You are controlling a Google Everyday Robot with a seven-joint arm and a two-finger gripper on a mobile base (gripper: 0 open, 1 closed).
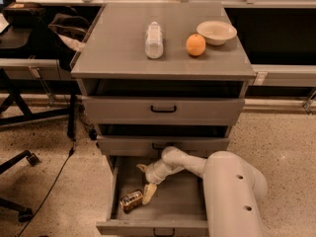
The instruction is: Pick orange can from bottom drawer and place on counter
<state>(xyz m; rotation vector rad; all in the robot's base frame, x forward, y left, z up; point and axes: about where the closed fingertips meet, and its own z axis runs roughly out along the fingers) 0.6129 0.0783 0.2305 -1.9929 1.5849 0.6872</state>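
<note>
The orange can point(131, 200) lies on its side in the front left of the open bottom drawer point(163, 216). My gripper point(144, 181) reaches down into the drawer, just right of and above the can. Its fingers are spread: one pale fingertip point(148, 193) rests beside the can's right end, the other point(141, 168) points toward the drawer's back. The gripper holds nothing. The counter point(118, 43) is the grey cabinet top above.
On the counter lie a clear plastic bottle point(154, 39), an orange fruit point(196, 44) and a pale bowl point(216, 32). The two upper drawers point(163, 110) stand slightly pulled out. Chair legs point(19, 162) and a cable are on the floor at left.
</note>
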